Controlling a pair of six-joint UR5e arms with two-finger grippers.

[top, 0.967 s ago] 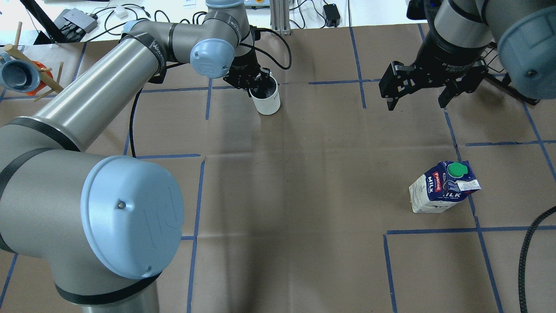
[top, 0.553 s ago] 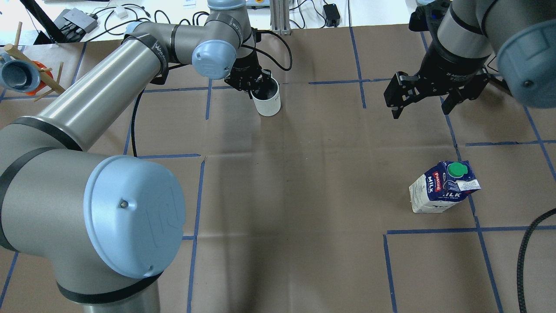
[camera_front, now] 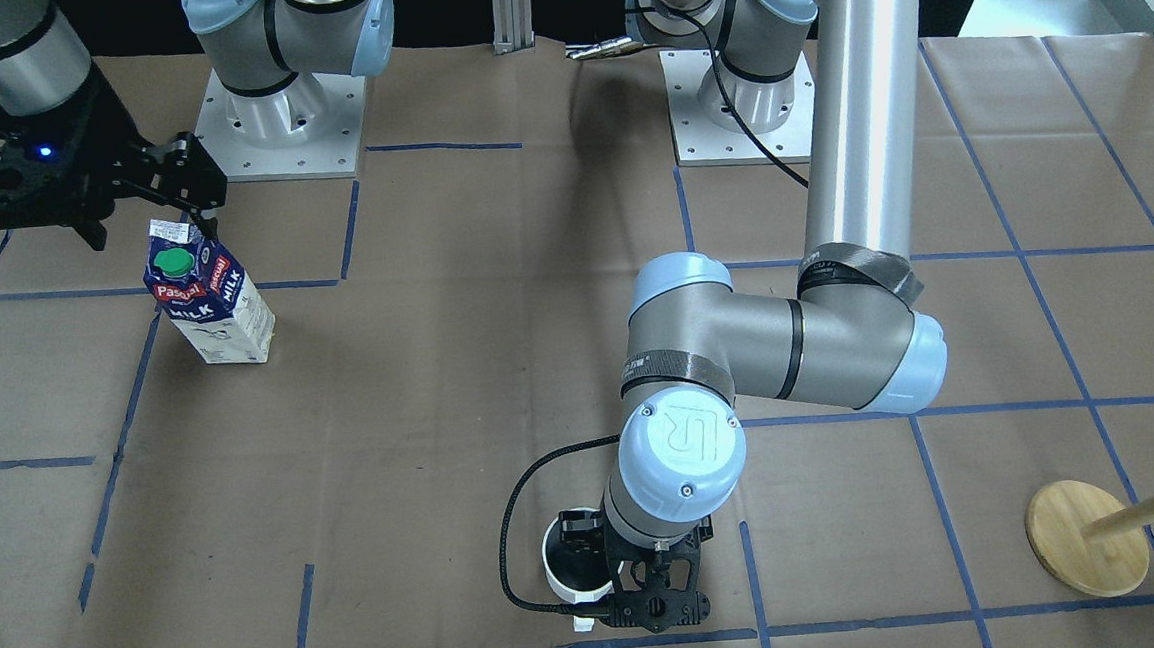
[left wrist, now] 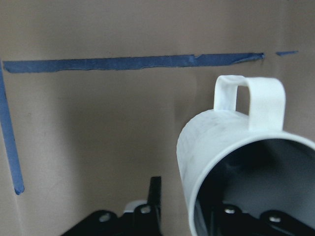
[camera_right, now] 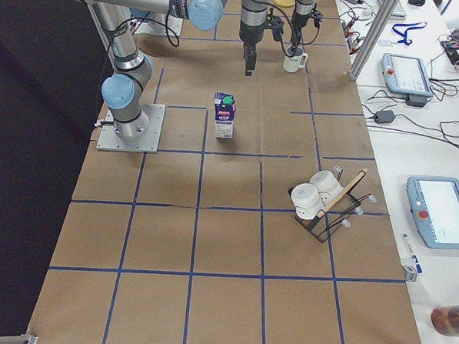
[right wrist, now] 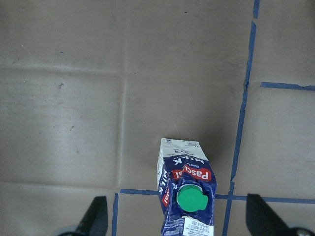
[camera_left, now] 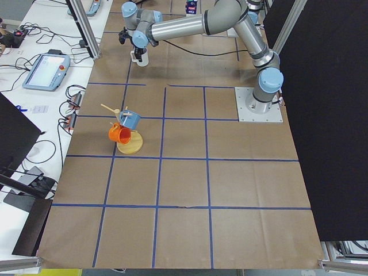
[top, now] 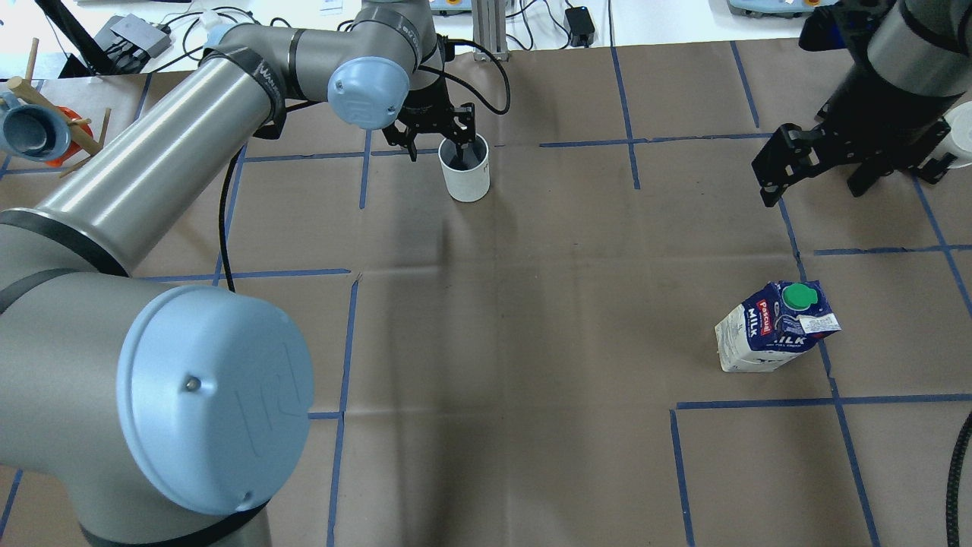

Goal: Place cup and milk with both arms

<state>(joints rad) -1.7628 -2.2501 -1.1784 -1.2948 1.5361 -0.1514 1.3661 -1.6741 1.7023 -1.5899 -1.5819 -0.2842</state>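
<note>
The white cup [top: 468,179] stands upright at the table's far middle, its handle away from the robot [left wrist: 249,98]. My left gripper [top: 437,150] is open and straddles the cup's left wall. One finger [left wrist: 153,199] is outside and apart from the wall, the other is inside the cup. The milk [top: 771,330] stands upright on the right side. My right gripper [top: 812,194] is open and empty, high above the milk [right wrist: 183,172], whose green cap shows between the fingers [right wrist: 96,216].
A wooden mug rack [top: 45,125] with a blue and an orange cup stands at the far left edge. Another rack with white cups [camera_right: 324,200] stands toward the right end. A black cable [top: 228,220] hangs along the left arm. Blue tape lines grid the brown table.
My left gripper's fingers have spread apart at the cup's rim and its wrist has risen a little. My right gripper, still open, has moved right in the overhead view. Cup and milk stayed put.
</note>
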